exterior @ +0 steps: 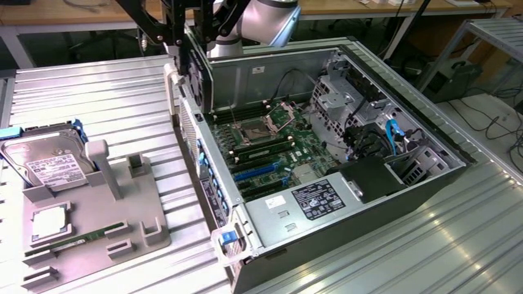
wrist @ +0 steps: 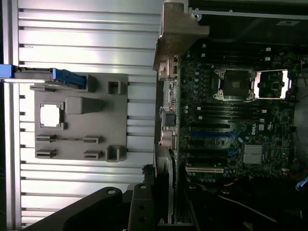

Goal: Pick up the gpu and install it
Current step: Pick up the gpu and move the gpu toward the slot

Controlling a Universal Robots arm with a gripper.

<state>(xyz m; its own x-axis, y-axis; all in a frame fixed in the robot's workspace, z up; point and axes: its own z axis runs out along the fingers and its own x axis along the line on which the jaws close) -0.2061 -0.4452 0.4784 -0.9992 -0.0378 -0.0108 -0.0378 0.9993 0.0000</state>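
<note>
The gpu [exterior: 198, 82] hangs on edge in the claw [exterior: 192, 52]. It is above the rear wall of the open case [exterior: 327, 251], on that case's side toward the exterior view's left. Its dark body runs into the black fingers [exterior: 178, 33], so where card ends and claw begins is hard to make out. A pale bracket [exterior: 173, 79] marks its outer end. The jaws stand narrow, closed on the card's upper edge.

In the wrist view the gpu [wrist: 169, 192] is edge-on, a thin pale strip between the black fingers [wrist: 142, 207], and its fan face is hidden. A blurred pale piece by the case's corner looks like the bracket [wrist: 179, 31], though I cannot tell for sure.

Below the card lies the motherboard [exterior: 278, 153], with an open socket and blue slots. The card is above it and not seated. The arm is cut off at the exterior view's top edge.

The case rests on its side on the ribbed metal tabletop [exterior: 98, 98]. Well apart, toward the exterior view's left, a grey tray [exterior: 122, 233] carries a drive [exterior: 53, 168] with a white label, a memory stick [exterior: 70, 242] and a square chip [exterior: 49, 223]. The tray's near corner is cut off.
</note>
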